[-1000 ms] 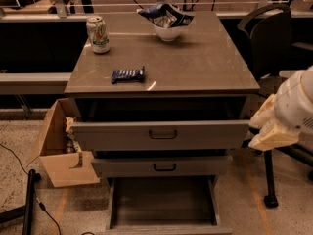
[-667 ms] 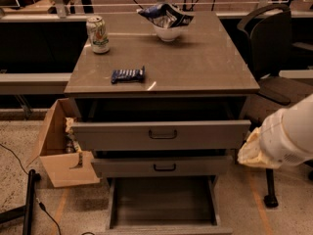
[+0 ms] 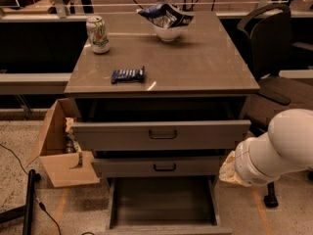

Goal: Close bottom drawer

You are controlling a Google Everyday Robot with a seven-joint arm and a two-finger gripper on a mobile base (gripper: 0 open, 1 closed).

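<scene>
The bottom drawer (image 3: 164, 202) is the lowest of the grey cabinet's three and is pulled far out, so its dark tray lies open to view. Its low front (image 3: 164, 229) reaches the picture's bottom edge and the handle is not in view. The middle drawer (image 3: 161, 166) and the tall top drawer (image 3: 161, 134) each stand out a little. My white arm (image 3: 279, 148) comes in from the right. My gripper (image 3: 229, 169) is at its pale end, right of the middle drawer and above the bottom drawer's right side, mostly hidden by the arm.
On the cabinet top (image 3: 205, 67) are a soda can (image 3: 98, 33), a blue snack bar (image 3: 128, 75) and a white bowl with a chip bag (image 3: 166, 21). An open cardboard box (image 3: 58, 153) stands on the left. An office chair (image 3: 274, 58) is at the right. A black pole and cable (image 3: 29, 199) lie on the floor at left.
My arm has swung down and to the left, from beside the top drawer to beside the middle drawer. The drawers have not moved.
</scene>
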